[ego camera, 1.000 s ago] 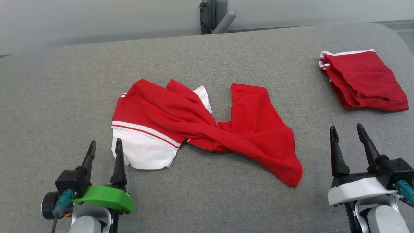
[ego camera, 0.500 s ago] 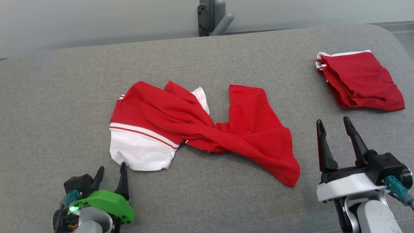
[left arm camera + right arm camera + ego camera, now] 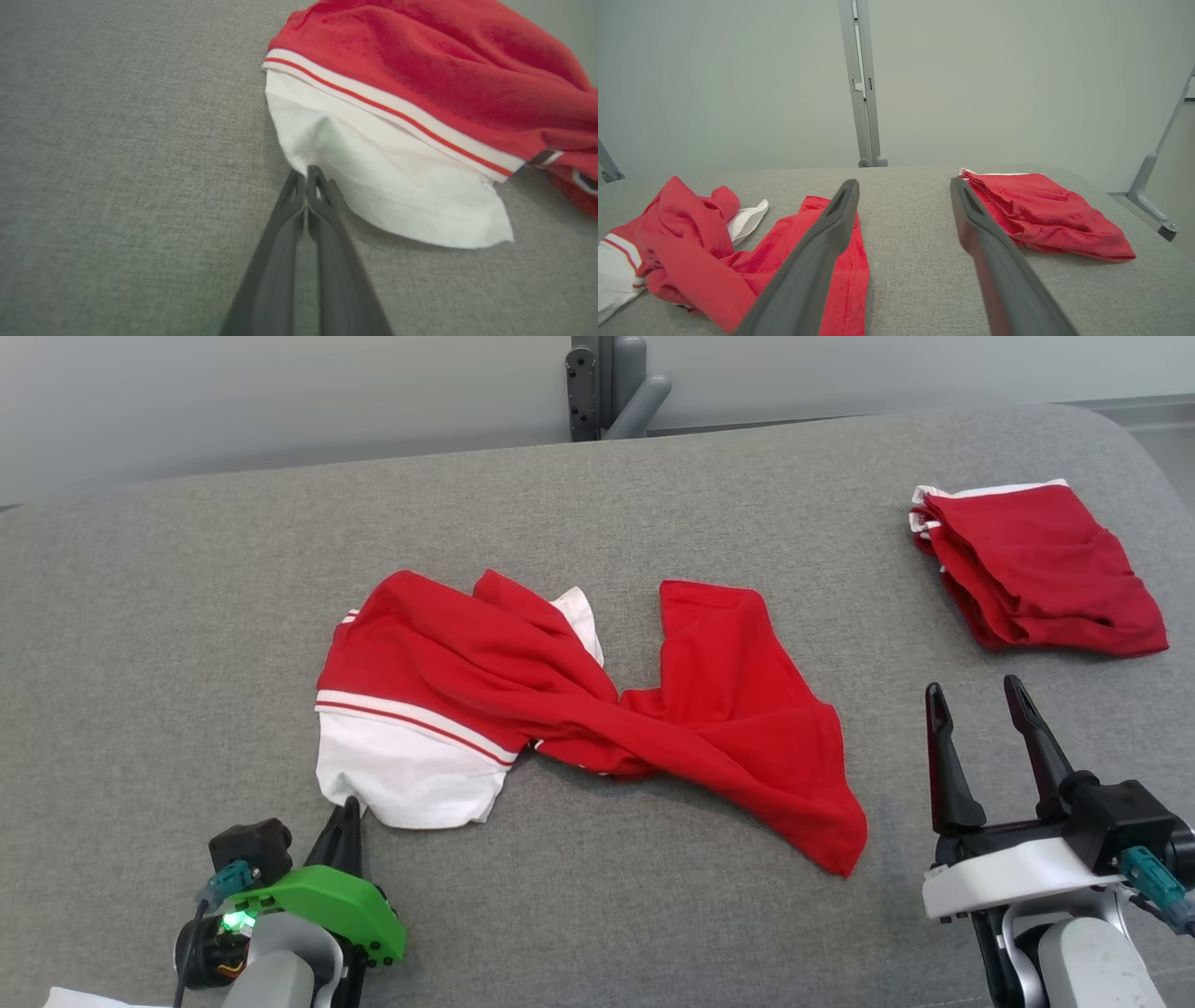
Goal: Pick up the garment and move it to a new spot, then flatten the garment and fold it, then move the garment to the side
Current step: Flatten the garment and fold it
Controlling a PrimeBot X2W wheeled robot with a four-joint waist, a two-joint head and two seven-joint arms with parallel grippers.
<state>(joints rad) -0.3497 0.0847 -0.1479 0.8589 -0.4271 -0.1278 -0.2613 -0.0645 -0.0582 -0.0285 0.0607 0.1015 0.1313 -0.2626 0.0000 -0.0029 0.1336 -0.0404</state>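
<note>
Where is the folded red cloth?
In the head view the folded red cloth lies far right on the grey surface, beyond the right hand, apart from the crumpled shirt.

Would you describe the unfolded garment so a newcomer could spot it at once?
On the grey table, look at the middle, not the far right. The garment lies crumpled and twisted, bright red with a white panel at its left end; the folded garment is a neat, darker stack.

Bare grey surface [image 3: 140,644] around crumpled garment [image 3: 579,709]; folded garment [image 3: 1036,569] occupies far right.
</note>
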